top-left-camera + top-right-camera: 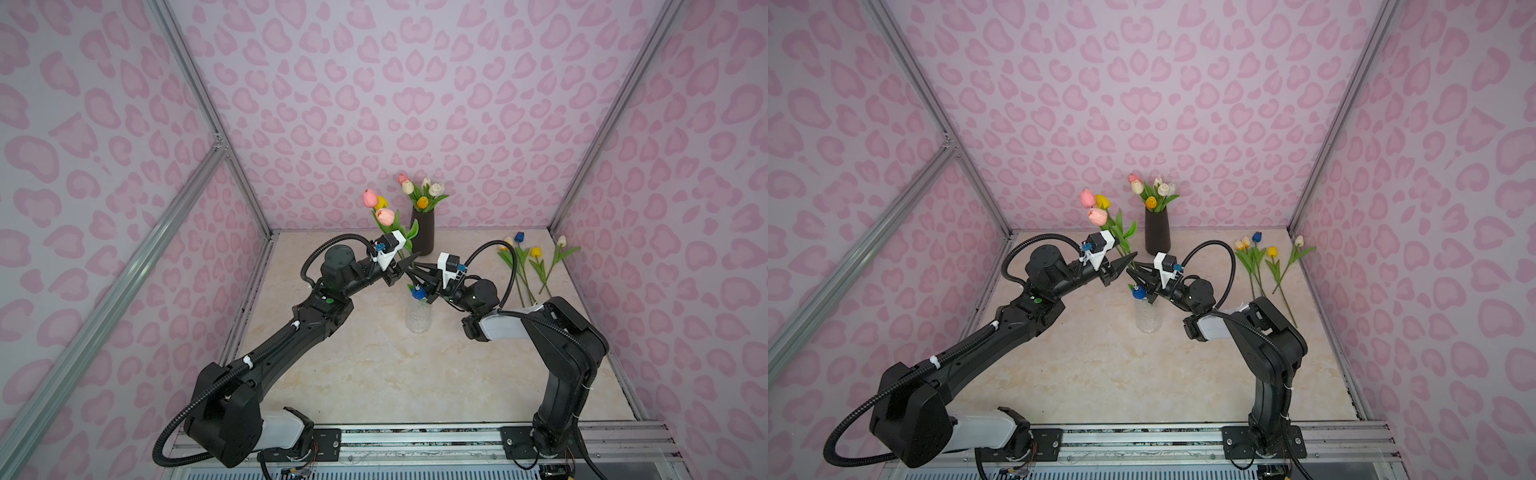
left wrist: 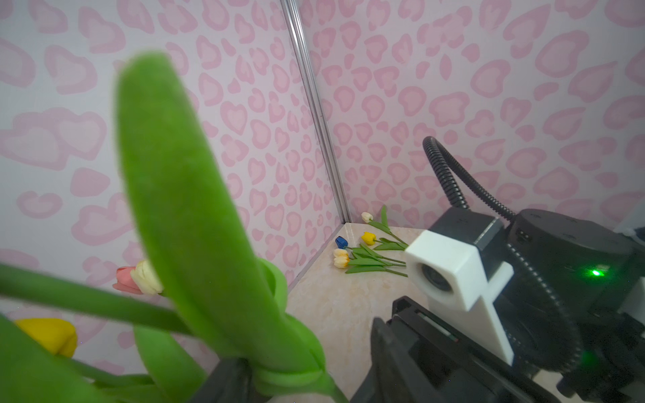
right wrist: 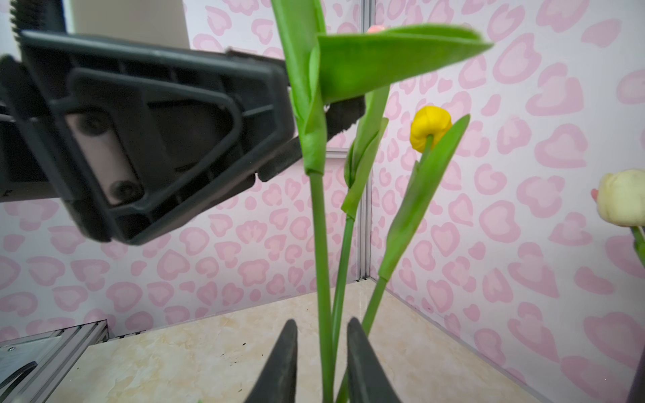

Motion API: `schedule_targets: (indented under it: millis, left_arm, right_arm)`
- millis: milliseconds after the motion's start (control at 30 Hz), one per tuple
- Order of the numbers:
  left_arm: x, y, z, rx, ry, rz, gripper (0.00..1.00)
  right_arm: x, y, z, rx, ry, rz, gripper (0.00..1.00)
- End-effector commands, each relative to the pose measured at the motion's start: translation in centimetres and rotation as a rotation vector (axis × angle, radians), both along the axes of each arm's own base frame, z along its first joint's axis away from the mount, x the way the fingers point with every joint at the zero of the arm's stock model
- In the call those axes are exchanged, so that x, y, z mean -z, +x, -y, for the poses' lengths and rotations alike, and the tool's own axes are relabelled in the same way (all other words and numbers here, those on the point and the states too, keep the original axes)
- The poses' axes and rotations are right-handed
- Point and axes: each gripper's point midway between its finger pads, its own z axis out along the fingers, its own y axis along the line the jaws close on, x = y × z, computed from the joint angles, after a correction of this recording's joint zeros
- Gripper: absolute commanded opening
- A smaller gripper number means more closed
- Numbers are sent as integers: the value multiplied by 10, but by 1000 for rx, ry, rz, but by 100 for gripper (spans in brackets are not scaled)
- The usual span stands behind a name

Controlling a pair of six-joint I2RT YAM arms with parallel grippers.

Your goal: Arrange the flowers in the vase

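A bunch of three flowers (image 1: pixel 385 217), two pink and one yellow, stands tilted over a clear glass vase (image 1: pixel 419 318) in both top views; their stems (image 3: pixel 323 244) run down toward its mouth. A blue flower head (image 1: pixel 418 292) sits at that mouth. My left gripper (image 1: pixel 407 264) brackets the stems at the leaf bases. One of its fingers (image 2: pixel 227 377) touches the leaves and a gap shows at the other. Just below, my right gripper (image 3: pixel 323 324) stands open around the stems, with gaps on both sides.
A dark vase (image 1: pixel 422 232) with several tulips stands at the back wall, close behind both grippers. Several loose tulips (image 1: pixel 528 259) lie on the table at the back right, also in the left wrist view (image 2: pixel 366 256). Pink patterned walls enclose three sides.
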Motion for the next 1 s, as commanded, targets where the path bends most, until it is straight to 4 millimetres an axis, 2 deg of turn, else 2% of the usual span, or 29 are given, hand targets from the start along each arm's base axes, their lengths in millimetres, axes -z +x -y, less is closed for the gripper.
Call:
schedule_targets:
  millis: [0, 233, 533, 667, 733, 867, 967]
  left_arm:
    - [-5, -10, 2, 30, -3, 25, 50]
    - [-6, -26, 11, 86, 12, 32, 50]
    - [-13, -48, 12, 149, 7, 46, 52]
    - [-10, -47, 11, 140, 7, 37, 52]
    - [-11, -43, 10, 115, 1, 30, 54]
    - [0, -9, 2, -42, -5, -23, 54]
    - [8, 5, 7, -68, 15, -57, 53]
  right_arm:
    - [-10, -4, 6, 24, 17, 51, 34]
    - [-22, -9, 21, 48, 27, 73, 41]
    - [-45, -34, 48, 69, 48, 115, 51]
    - [-48, -41, 62, 81, 60, 101, 52]
    - [-46, -41, 70, 101, 66, 85, 52]
    - [-45, -44, 80, 119, 73, 67, 52]
    - [-44, -46, 82, 122, 74, 64, 52]
